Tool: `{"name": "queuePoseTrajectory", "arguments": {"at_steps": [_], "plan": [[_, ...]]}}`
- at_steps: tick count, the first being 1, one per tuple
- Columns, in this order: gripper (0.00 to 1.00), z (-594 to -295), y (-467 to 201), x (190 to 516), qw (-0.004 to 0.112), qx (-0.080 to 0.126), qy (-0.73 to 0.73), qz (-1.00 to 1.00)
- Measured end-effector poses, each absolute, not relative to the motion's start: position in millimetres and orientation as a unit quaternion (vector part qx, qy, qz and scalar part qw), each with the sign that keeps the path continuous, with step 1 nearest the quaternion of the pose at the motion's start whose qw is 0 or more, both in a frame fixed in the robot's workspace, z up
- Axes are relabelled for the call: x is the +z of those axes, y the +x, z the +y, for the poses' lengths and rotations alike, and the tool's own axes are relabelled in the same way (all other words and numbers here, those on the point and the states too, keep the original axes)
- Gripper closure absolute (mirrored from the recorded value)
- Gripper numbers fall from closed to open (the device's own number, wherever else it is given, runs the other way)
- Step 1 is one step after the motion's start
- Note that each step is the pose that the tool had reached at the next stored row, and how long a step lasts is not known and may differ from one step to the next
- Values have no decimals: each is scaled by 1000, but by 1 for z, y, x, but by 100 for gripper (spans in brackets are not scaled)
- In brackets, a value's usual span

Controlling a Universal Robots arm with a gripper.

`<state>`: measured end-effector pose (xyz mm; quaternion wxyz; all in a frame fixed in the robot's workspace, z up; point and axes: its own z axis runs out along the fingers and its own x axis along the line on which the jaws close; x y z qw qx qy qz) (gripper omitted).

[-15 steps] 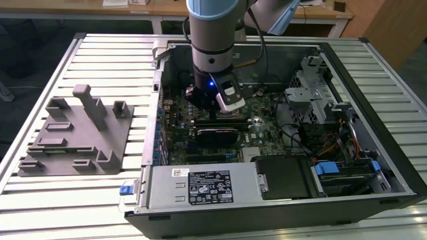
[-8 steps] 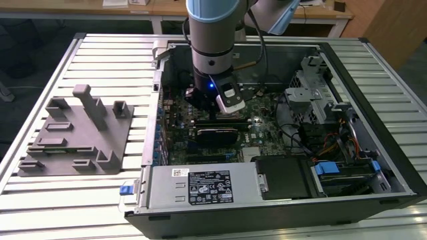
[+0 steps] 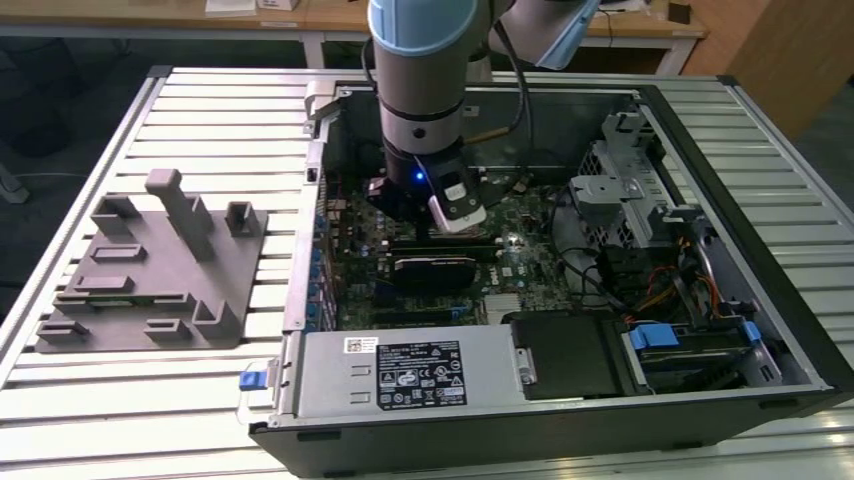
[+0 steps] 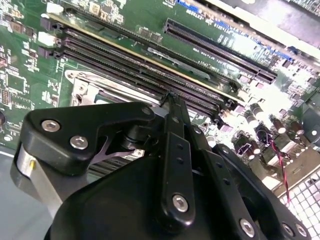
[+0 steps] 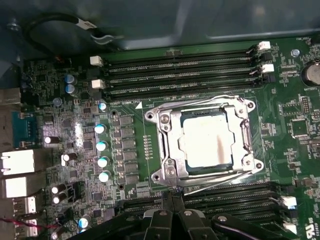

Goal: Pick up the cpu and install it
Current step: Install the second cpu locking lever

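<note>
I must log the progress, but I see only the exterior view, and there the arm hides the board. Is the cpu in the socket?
Observer: Yes. In the first wrist view the cpu lies flat inside the metal frame of the socket.
Operator: Does the gripper hold it?
Observer: No. The gripper is beside the socket with its jaws shut, apart from the cpu.
Operator: Are the memory slots near the socket filled?
Observer: One slot holds a memory module; the others look empty.
</note>
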<state>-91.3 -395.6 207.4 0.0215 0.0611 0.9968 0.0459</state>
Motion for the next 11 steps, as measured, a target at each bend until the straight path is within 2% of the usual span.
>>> {"name": "queuePoseTrajectory", "arguments": {"at_steps": [5, 11], "plan": [[89, -396, -93, 205, 21, 60, 61, 996], [89, -401, -93, 205, 20, 66, 62, 996]]}}
